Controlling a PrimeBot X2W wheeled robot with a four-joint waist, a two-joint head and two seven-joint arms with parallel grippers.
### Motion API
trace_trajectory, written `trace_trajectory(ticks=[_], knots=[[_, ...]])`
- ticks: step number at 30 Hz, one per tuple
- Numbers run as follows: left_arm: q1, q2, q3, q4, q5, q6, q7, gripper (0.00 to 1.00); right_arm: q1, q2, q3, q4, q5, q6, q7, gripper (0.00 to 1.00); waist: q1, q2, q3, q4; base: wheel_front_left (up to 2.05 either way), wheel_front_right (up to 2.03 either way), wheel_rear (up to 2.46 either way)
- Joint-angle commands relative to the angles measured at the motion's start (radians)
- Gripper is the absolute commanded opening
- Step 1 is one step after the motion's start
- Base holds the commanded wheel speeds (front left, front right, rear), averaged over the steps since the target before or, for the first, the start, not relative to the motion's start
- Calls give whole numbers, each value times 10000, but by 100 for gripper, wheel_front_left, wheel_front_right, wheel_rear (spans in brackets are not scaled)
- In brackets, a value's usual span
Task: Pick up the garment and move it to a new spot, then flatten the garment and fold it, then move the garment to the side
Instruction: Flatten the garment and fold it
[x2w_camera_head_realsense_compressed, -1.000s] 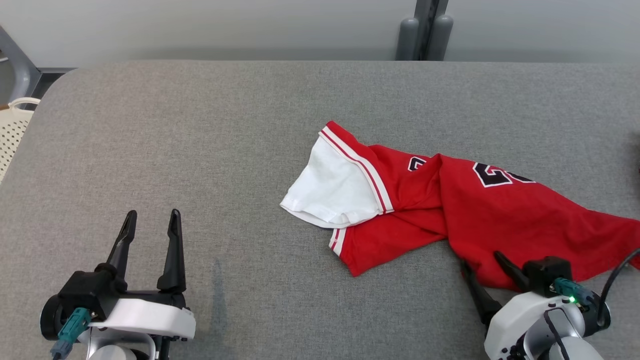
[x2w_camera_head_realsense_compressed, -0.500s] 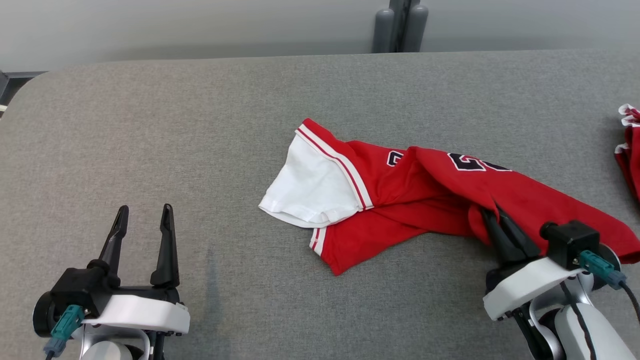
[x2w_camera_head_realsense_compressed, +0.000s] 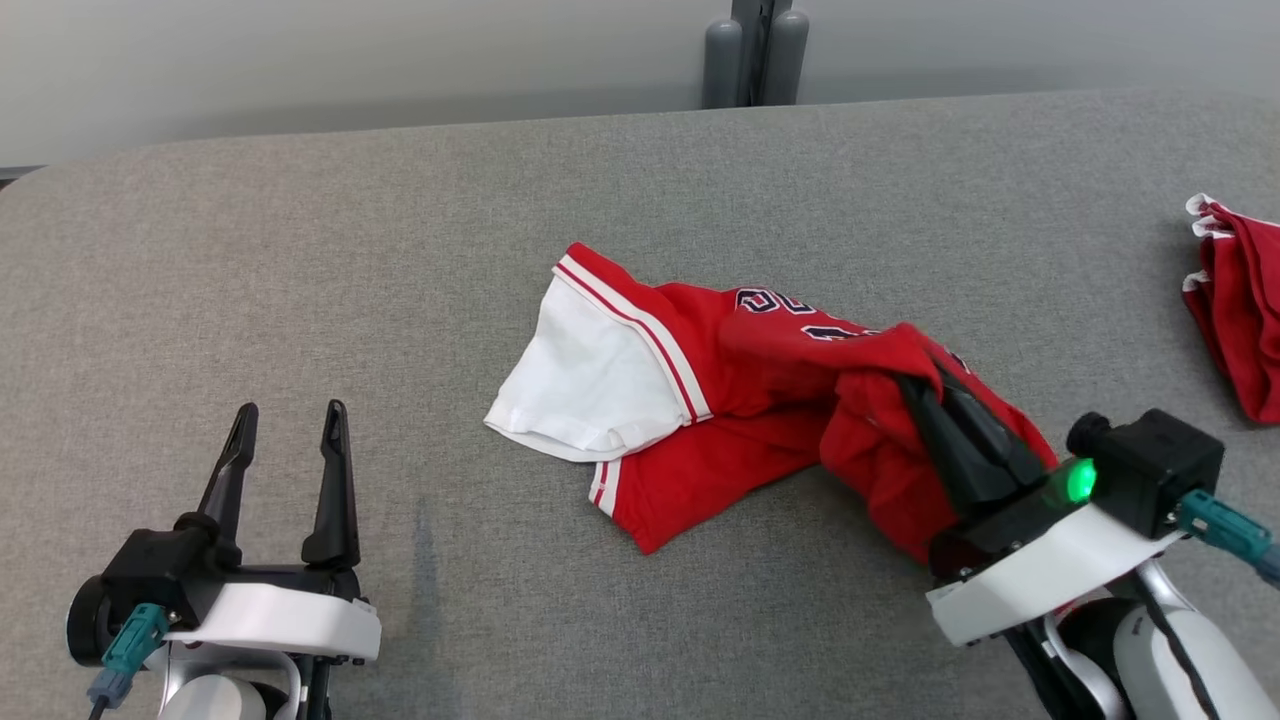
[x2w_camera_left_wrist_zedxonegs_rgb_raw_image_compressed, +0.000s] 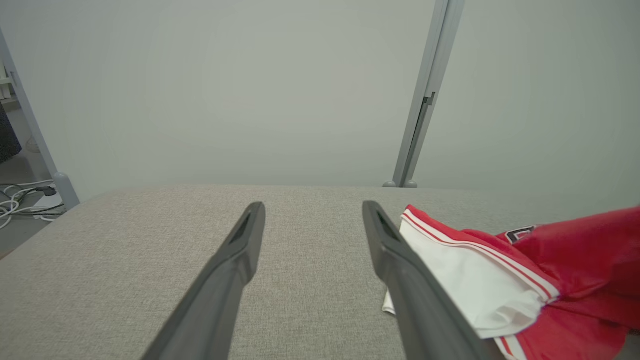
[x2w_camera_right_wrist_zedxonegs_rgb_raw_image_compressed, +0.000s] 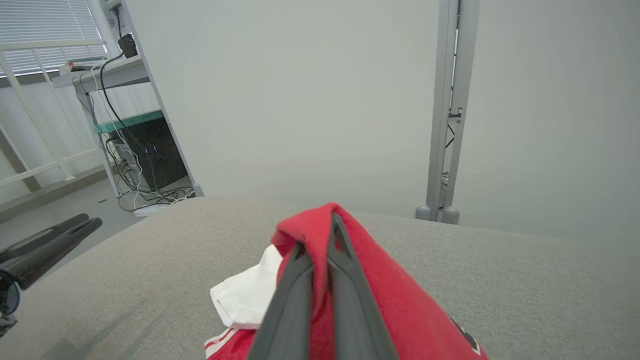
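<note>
Shirt: a red sports shirt (x2w_camera_head_realsense_compressed: 700, 400), crumpled, lies near the middle of the table (x2w_camera_head_realsense_compressed: 300, 250), a little toward 3 o'clock in the head view.
Sleeve: the white sleeve (x2w_camera_head_realsense_compressed: 590, 385) forms the shirt's 9 o'clock end. It lies flat on the table and is edged with red and white stripes.
Print: dark numbers (x2w_camera_head_realsense_compressed: 790, 315) show along the shirt's 12 o'clock side, partly lost in a fold.
Bunched end: the shirt's 3 o'clock end is gathered into a hump and drapes over the right claw's fingers. The rest of the cloth lies on the table.
Right claw: the right claw (x2w_camera_head_realsense_compressed: 925, 385) reaches in from 4 o'clock of the shirt, its two dark fingers pressed together on a fold of red cloth. In the right wrist view the cloth runs between the fingertips and spills over them.
Light: a green light (x2w_camera_head_realsense_compressed: 1078, 482) glows on the right wrist housing.
Left claw: the left claw (x2w_camera_head_realsense_compressed: 290, 412) sits at 8 o'clock on the table, well apart from the shirt. Its fingers are spread wide, hold nothing and point toward 12 o'clock.
Table: the surface is grey woven fabric with a rounded corner at 10 o'clock.
Other cloth: a second red cloth (x2w_camera_head_realsense_compressed: 1235, 300) with white trim lies at the table's 3 o'clock edge, well apart from the shirt.
Post: a grey post (x2w_camera_head_realsense_compressed: 755, 50) stands past the 12 o'clock edge, against a pale wall (x2w_camera_head_realsense_compressed: 350, 50).
</note>
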Motion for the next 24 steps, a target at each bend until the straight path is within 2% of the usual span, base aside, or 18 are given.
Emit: trace_trajectory(ticks=[1, 11, 16, 24], knots=[[-180, 16, 44, 10, 71, -33, -39, 100, -50, -35, -214, -41, 17, 3, 63, 0, 0, -1, 11, -10, 0, 0, 0], [-266, 51, 79, -64, 135, -100, -43, 100, 75, 32, -2225, 1162, 363, 3, 39, 0, 0, -1, 249, -74, 0, 0, 0], [-454, 82, 15, -115, 218, -145, -44, 100, -255, -198, -3080, 2541, 468, 3, -136, 0, 0, -1, 559, -27, 0, 0, 0], [-712, 21, -35, -84, 293, -188, -45, 100, -921, -403, -3575, 4761, 787, 3, -718, 0, 0, -1, 955, 94, 0, 0, 0]])
